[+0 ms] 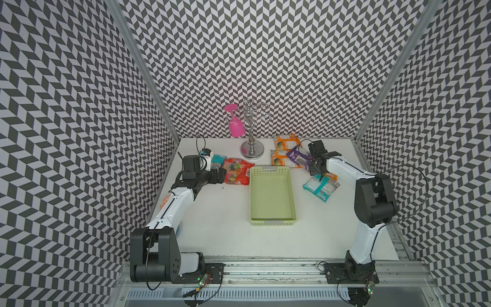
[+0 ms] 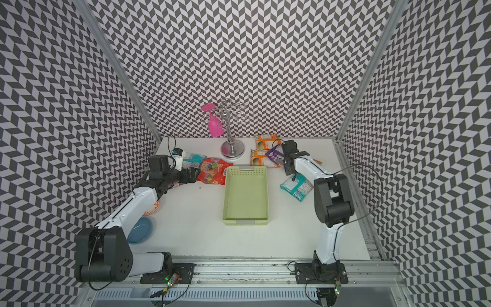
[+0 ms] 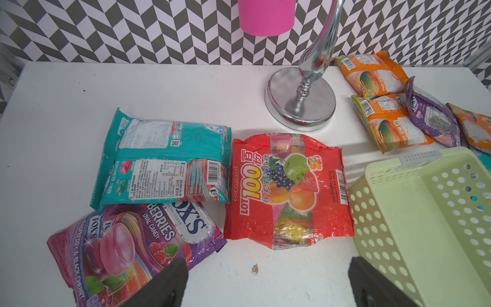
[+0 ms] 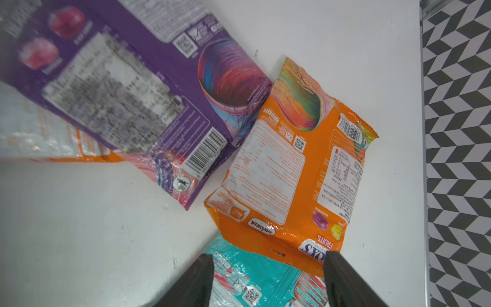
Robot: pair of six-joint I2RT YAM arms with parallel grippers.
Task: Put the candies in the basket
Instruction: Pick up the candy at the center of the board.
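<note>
1 LOT 100 bag (image 3: pixel 288 191) beside FOX'S packet (image 3: pixel 127 244)

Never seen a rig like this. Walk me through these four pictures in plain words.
Two robot arms, left and right, are mounted at the near edge of a white table, each ending in a two-fingered pincer. Two pictures look down from overhead and are nearly alike. The other two come from cameras on the wrists, looking out past each pincer.

In the middle lies an empty green basket. Candy lies around it: a red bag and a teal packet on the left arm's side; orange packets, a purple packet and a second teal packet on the right's. At the back a chrome stand holds a pink glass.

The left pincer is open and empty, near the red bag. The right pincer, jaws apart, is over the second teal packet; nothing is lifted.
</note>
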